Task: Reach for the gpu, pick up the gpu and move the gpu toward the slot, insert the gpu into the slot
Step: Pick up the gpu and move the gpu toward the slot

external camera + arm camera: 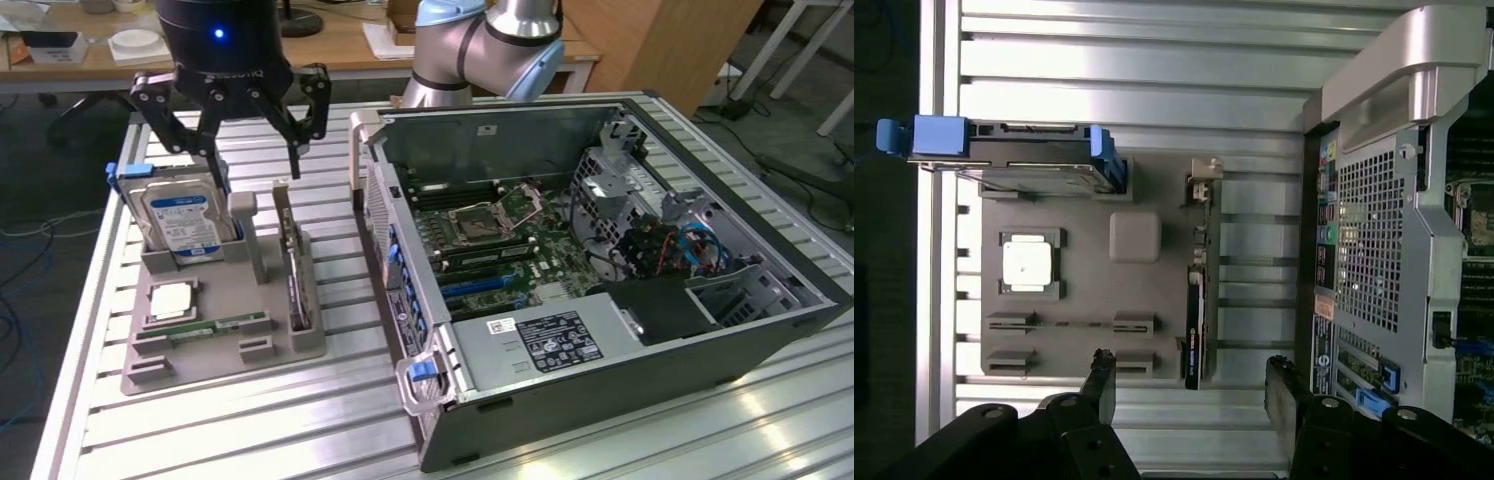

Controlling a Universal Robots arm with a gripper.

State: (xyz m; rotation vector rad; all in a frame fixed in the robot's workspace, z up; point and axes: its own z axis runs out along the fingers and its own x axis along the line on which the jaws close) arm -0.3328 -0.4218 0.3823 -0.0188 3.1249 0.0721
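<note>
Jaws stand fully open and grip nothing. They hang above the grey holder (200, 352), over the middle of the gpu (295, 278) and apart from it. In the wrist view one fingertip (1101, 382) shows on either side of the card's line.

The gpu (1195, 310) stands on its long edge in a groove of the holder, along the holder side nearest the computer case (627, 400). Its silvery bracket end points toward the far edge of the counter (267, 435).

The holder lies flat near the counter edge at the exterior view's left. It also carries an upright hard drive (182, 222), a flat silver CPU chip (171, 300) and a green memory stick (224, 325).

The case lies on its side, open, just beside the holder. The slot (477, 287) sits on the green motherboard (541, 250), between the CPU socket (475, 222) and the labelled silver cover (547, 340).
</note>
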